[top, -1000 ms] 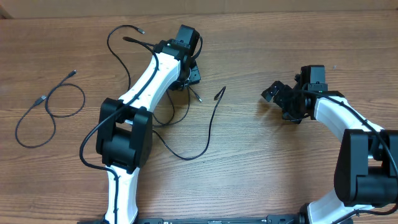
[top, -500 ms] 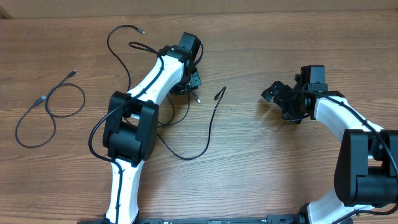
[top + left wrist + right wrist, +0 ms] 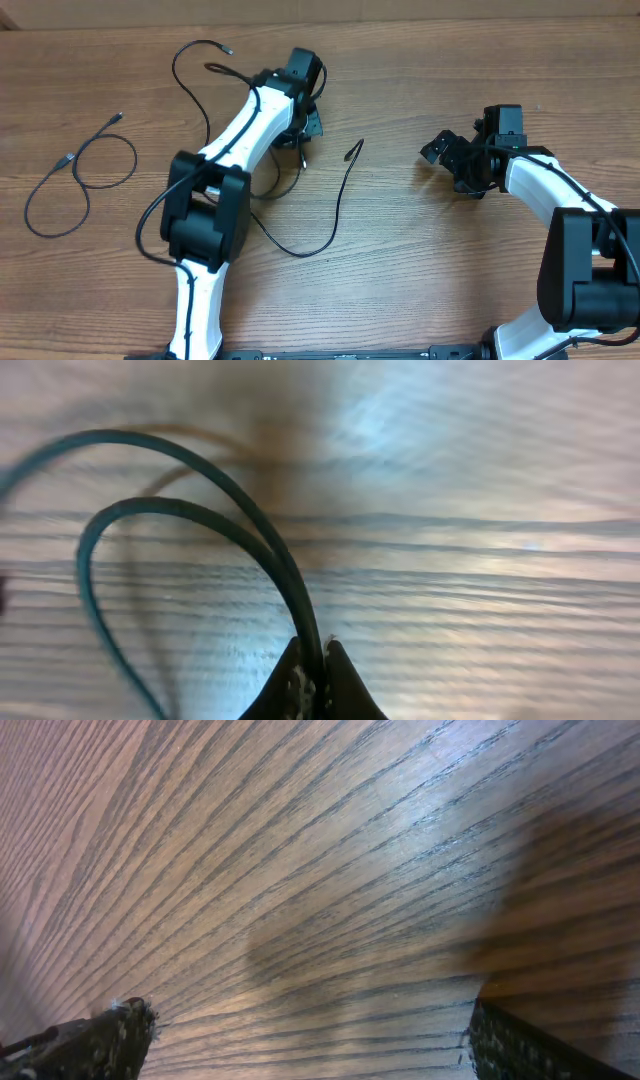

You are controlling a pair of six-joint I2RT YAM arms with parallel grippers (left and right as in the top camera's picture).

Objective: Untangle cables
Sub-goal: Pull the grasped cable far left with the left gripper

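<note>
Two cable strands [image 3: 297,600] stay pinched in left pincer [image 3: 312,680].

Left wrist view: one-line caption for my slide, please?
Left pincer shut on a looping dark cable, above the blurred wooden table.

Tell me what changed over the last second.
The left arm shifted slightly right, then eased back; the left claw is shut on the tangled cables, whose short plug end swung a little leftward. The right claw, open and empty, and the separate cable at far left did not move.
</note>
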